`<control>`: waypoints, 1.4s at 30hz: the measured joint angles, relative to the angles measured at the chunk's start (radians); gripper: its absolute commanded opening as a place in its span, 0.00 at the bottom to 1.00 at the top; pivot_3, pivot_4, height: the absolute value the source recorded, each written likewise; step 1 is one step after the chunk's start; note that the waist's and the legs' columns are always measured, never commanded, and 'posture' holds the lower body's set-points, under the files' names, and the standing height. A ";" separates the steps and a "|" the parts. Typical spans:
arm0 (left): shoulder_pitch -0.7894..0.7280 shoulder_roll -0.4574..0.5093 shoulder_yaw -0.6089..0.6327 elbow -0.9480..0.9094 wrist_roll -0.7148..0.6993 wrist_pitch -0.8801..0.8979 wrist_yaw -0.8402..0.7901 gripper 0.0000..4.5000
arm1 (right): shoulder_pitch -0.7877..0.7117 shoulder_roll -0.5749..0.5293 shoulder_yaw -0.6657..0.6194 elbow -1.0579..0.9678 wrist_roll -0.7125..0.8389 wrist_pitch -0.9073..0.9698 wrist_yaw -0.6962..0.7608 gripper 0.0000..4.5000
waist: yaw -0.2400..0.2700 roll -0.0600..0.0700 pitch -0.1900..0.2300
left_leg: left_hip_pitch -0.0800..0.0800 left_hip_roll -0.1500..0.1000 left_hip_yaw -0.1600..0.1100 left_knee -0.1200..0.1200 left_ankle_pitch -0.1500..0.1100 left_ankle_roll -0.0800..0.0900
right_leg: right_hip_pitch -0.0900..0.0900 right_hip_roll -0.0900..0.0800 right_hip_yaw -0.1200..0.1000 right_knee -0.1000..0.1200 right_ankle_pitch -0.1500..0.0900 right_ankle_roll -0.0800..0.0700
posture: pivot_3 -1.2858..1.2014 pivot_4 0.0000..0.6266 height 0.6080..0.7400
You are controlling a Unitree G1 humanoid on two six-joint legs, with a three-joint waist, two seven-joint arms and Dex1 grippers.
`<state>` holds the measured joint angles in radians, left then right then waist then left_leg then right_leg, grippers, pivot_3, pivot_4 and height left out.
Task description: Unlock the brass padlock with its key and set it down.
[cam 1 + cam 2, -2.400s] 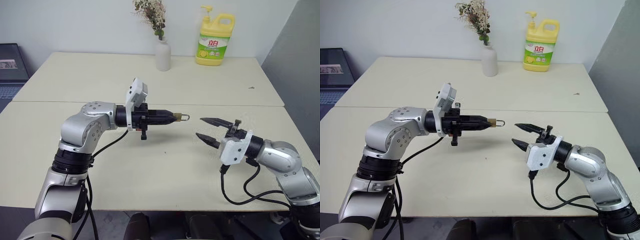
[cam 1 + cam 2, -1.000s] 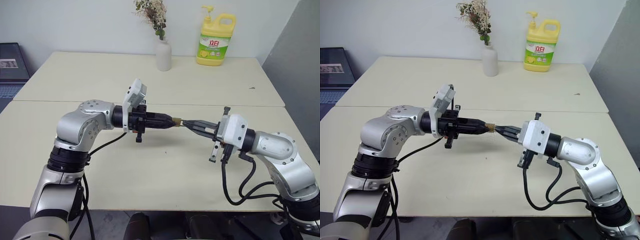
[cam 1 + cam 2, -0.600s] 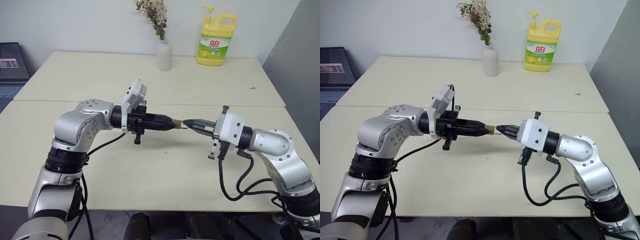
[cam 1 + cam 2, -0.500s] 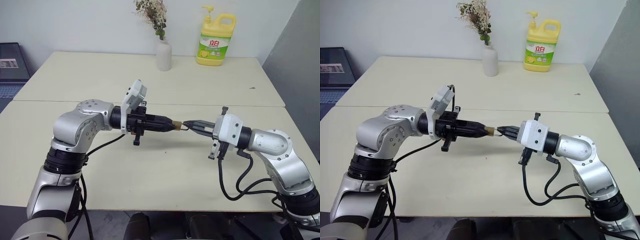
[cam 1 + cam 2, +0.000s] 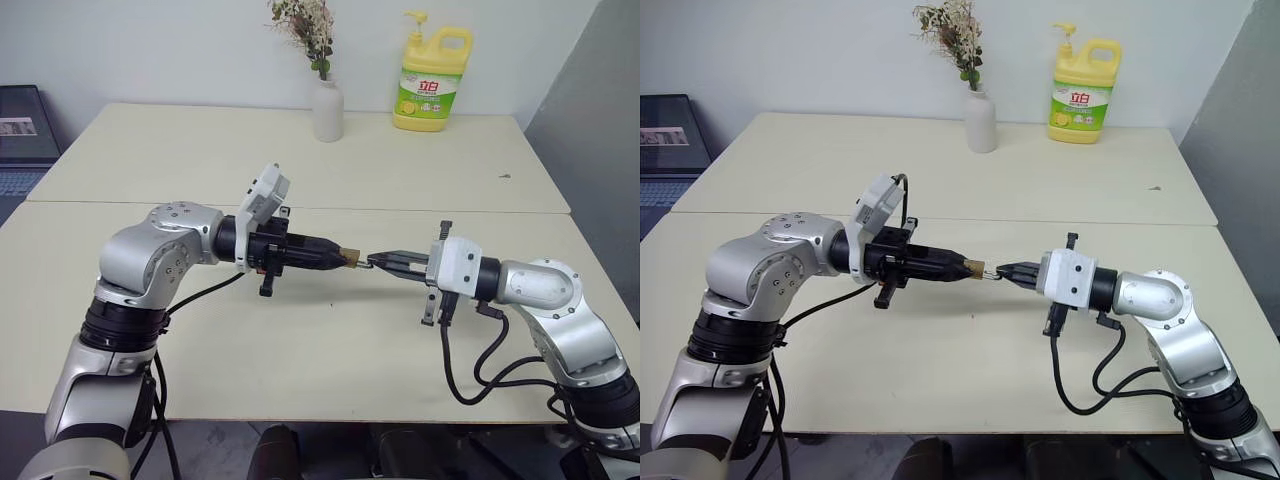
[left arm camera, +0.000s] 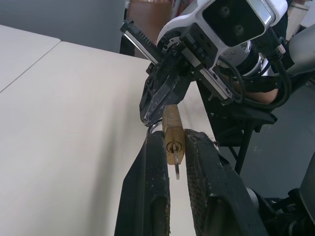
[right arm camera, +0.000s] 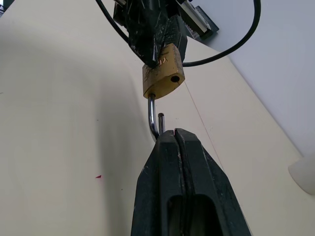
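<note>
1. The left gripper (image 5: 345, 258) is clamping the body of the brass padlock (image 7: 163, 73) between its two black fingers, holding it in the air above the cream table (image 5: 300, 340), roughly midway between the two arms

2. The right gripper (image 7: 168, 133) is touching the silvery shackle (image 7: 154, 117) with its fingers fully closed, resting against the curve of the loop right at the fingertips

3. In the right wrist view one leg of the shackle is sitting in the brass body while the short free end is hanging clear of it, so the lock is looking already sprung

4. In the left wrist view a small key (image 6: 176, 166) is standing in the keyhole on the end of the body that faces back toward the left wrist

5. The padlock's long axis is running along the line joining the two grippers, nearly level: body toward the left arm, shackle toward the right, with both grippers pointing at each other

6. Both arms are touching the lock, so the setting down is likely depending on the right gripper moving clear while the left is carrying it to the table just below
</note>
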<state>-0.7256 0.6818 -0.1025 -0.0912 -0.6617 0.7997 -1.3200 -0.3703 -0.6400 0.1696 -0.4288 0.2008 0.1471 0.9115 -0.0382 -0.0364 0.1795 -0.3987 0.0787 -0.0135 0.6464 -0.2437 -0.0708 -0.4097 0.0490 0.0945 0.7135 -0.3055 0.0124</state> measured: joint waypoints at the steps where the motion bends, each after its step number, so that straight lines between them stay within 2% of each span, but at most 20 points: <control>1: 0.000 0.000 0.000 0.000 -0.001 0.001 0.000 0.03 | 0.003 0.000 0.005 0.000 0.000 0.001 0.002 0.00 | 0.000 0.000 0.000 | 0.000 0.000 0.000 0.000 0.000 0.000 | 0.000 0.000 0.000 0.000 0.000 0.000 | 0.52 0.24 1.00; 14: 0.000 0.000 0.000 0.000 -0.005 0.004 0.002 0.03 | 0.035 -0.002 0.011 -0.021 0.013 0.022 0.004 0.00 | 0.000 0.000 0.000 | 0.000 0.000 0.000 0.000 0.000 0.000 | 0.000 0.000 0.000 0.000 0.000 0.000 | 0.52 0.24 1.00; 21: 0.009 -0.001 0.003 -0.001 -0.005 0.005 0.027 0.03 | 0.119 -0.079 0.005 -0.045 0.018 0.037 0.033 0.00 | 0.002 0.000 0.000 | 0.000 0.000 0.000 0.000 0.000 0.000 | 0.000 0.000 0.000 0.000 0.000 0.000 | 0.52 0.24 1.00; 24: 0.032 -0.001 0.003 -0.001 0.001 0.003 0.051 0.03 | 0.162 -0.105 -0.037 -0.060 0.033 0.049 0.038 0.13 | 0.001 0.000 0.000 | 0.000 0.000 0.000 0.000 0.000 0.000 | 0.000 0.000 0.000 0.000 0.000 0.000 | 0.52 0.24 1.00; 35: 0.136 -0.033 -0.013 -0.023 0.068 -0.052 0.157 0.03 | 0.182 -0.137 -0.111 -0.222 0.146 0.209 0.019 1.00 | 0.004 0.000 0.000 | 0.000 0.000 0.000 0.000 0.000 0.000 | 0.000 0.000 0.000 0.000 0.000 0.000 | 0.52 0.24 1.00; 42: 0.191 -0.096 -0.022 -0.017 0.102 -0.059 0.250 0.03 | 0.162 -0.164 -0.103 -0.269 0.175 0.313 0.002 1.00 | 0.005 0.000 0.000 | 0.000 0.000 -0.001 0.000 0.000 0.000 | 0.000 0.000 0.000 0.000 0.000 0.000 | 0.52 0.24 1.00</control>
<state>-0.5350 0.5854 -0.1248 -0.1080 -0.5602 0.7403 -1.0702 -0.2085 -0.8041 0.0666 -0.6976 0.3758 0.4597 0.9132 -0.0332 -0.0362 0.1797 -0.3989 0.0786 -0.0143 0.6464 -0.2437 -0.0708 -0.4095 0.0491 0.0950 0.7132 -0.3056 0.0126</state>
